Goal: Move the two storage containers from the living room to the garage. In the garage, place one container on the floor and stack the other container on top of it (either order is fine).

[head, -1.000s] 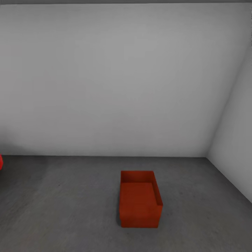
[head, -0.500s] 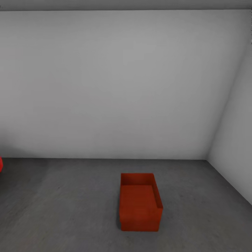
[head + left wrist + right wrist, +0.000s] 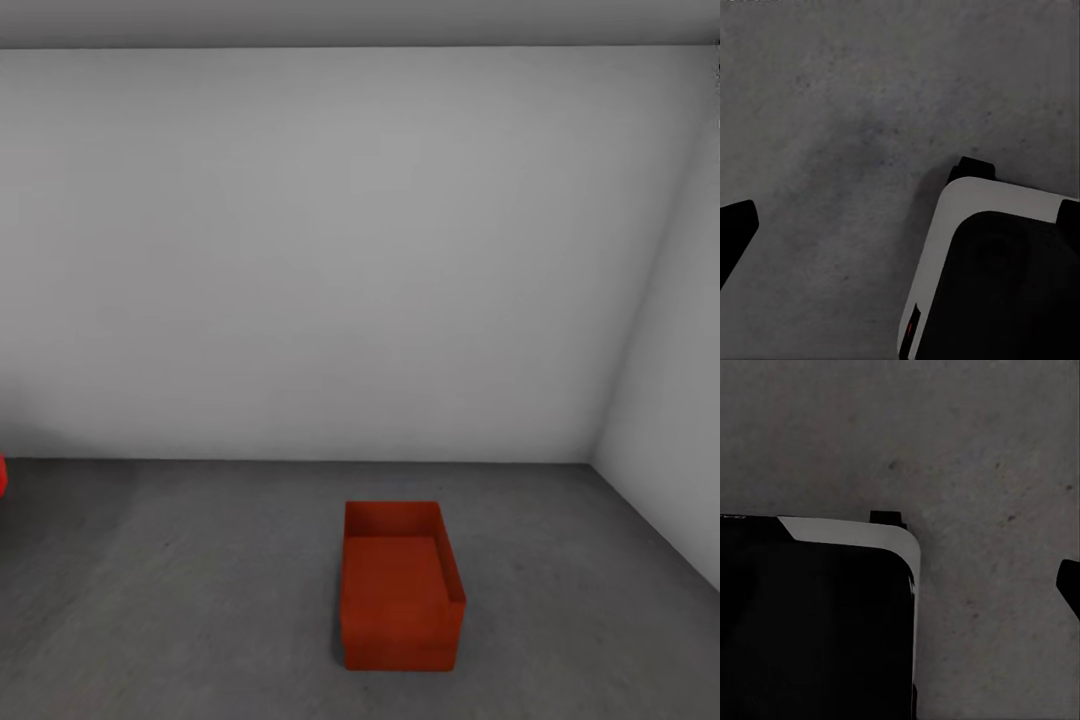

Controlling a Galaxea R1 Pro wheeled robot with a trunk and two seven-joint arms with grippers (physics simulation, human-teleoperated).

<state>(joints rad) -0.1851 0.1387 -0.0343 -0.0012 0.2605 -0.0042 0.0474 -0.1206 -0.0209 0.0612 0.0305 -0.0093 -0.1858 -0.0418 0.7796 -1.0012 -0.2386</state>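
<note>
In the head view one orange-red storage container (image 3: 402,587) sits upright on the dark grey concrete floor (image 3: 200,600), in the lower middle of the frame, a little right of centre, its open top facing up and its long side running away from the camera. It stands apart from the pale grey back wall (image 3: 330,250), which fills the upper two thirds of the frame, and from the side wall (image 3: 680,400) slanting down the right edge. A small red sliver (image 3: 3,475) shows at the left edge, just where wall meets floor; too little shows to tell what it is. The left wrist view looks down on speckled concrete, with one dark fingertip (image 3: 733,234) at the lower left and the robot's white-and-black base (image 3: 997,277) at the lower right. The right wrist view shows the same base (image 3: 817,615) at the lower left and a dark fingertip (image 3: 1069,583) at the right edge. Whether either gripper is spread or pressed together I cannot tell; no container shows near them.
</note>
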